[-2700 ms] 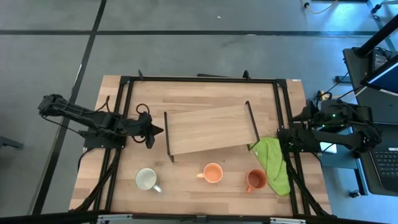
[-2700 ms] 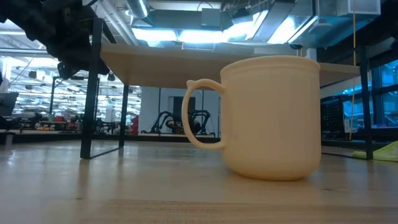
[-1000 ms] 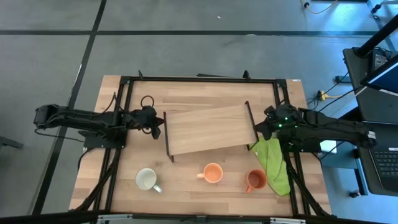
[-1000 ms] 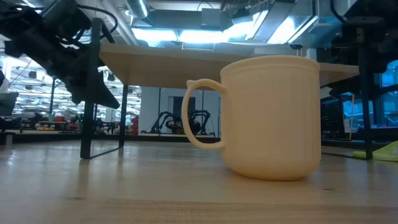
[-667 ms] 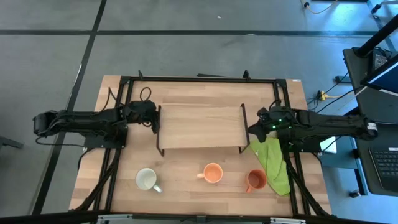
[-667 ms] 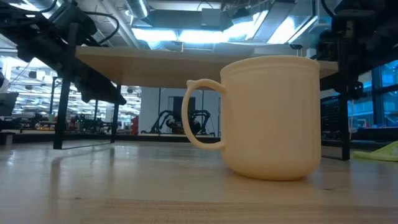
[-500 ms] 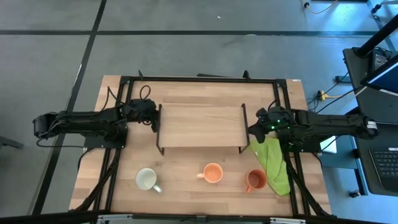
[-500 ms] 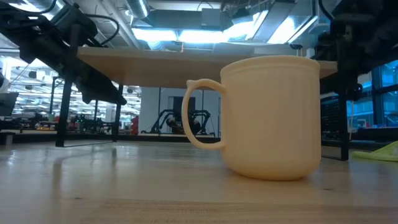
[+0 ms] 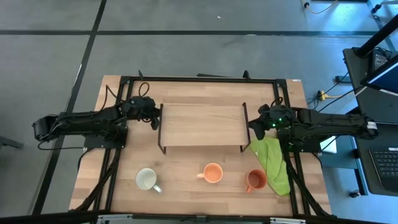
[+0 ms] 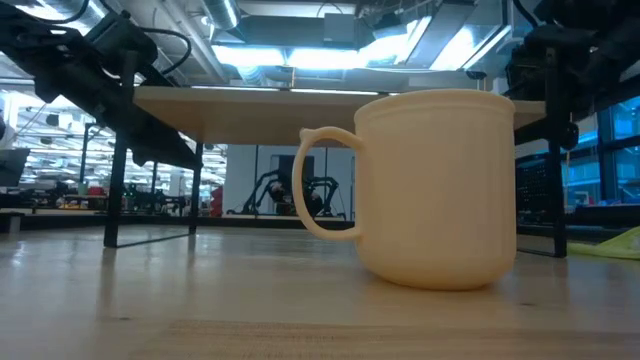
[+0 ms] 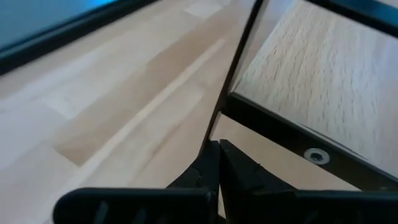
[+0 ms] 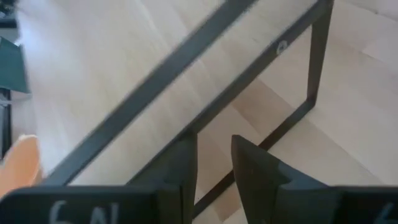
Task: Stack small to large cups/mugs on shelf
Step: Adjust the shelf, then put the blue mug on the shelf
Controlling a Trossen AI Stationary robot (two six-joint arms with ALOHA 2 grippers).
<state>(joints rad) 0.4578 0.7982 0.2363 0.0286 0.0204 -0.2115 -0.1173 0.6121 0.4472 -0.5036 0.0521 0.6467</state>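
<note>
I have the shelf [image 9: 200, 126] squared mid-table, left pincer [image 9: 153, 119] pinched shut on its left wire leg, right pincer [image 9: 252, 127] parted around the right leg; next I judge: release, then fetch the white mug [image 9: 146, 179] from the front row.

Even bright overhead light, soft shadows; the wrist views are motion-blurred.

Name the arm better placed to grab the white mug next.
Left. The white mug sits at the table's front left, nearer the left gripper at the shelf's left end. The right gripper is at the far end, with both orange mugs between.
</note>
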